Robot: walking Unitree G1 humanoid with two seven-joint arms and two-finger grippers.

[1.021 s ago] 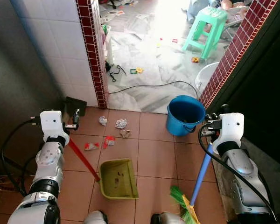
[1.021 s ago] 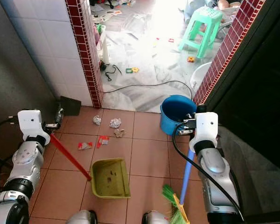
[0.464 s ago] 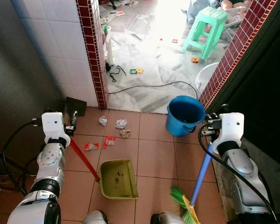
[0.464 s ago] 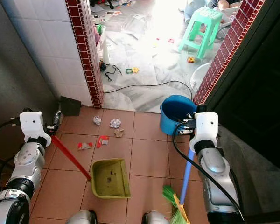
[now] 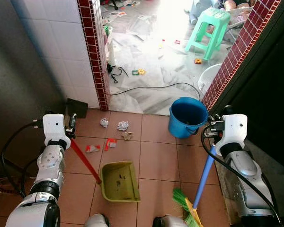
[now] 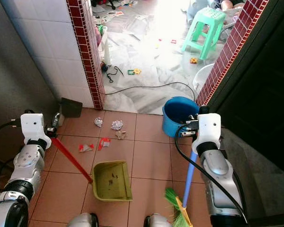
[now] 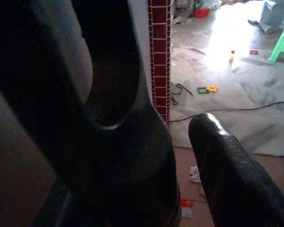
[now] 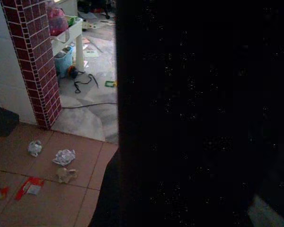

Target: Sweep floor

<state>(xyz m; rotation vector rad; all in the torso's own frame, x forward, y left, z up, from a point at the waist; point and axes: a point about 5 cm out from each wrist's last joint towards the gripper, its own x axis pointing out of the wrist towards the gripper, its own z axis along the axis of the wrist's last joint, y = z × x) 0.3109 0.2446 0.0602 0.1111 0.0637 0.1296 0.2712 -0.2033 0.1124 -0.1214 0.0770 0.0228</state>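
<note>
An olive-green dustpan (image 5: 119, 181) lies on the terracotta tiles with its red handle (image 5: 85, 161) running up to my left gripper (image 5: 72, 126), which is shut on it. My right gripper (image 5: 211, 132) is shut on the blue handle (image 5: 203, 175) of a broom. The broom's green bristles (image 5: 181, 198) rest on the floor to the right of the pan. Beyond the pan lie crumpled white papers (image 5: 123, 125), a brownish scrap (image 5: 127, 135) and red wrappers (image 5: 110, 143). The same litter (image 8: 64, 157) appears in the right wrist view, beside a dark shape.
A blue bucket (image 5: 187, 116) stands by the right brick pillar (image 5: 232, 61). A tiled wall with a red brick edge (image 5: 95, 61) bounds the left, with a dark object (image 5: 77, 107) at its foot. Further on are a black cable (image 5: 156, 86), small toys and a green stool (image 5: 209, 28).
My left wrist has dropped slightly lower along the red handle. The dustpan, the broom and the litter have not moved.
</note>
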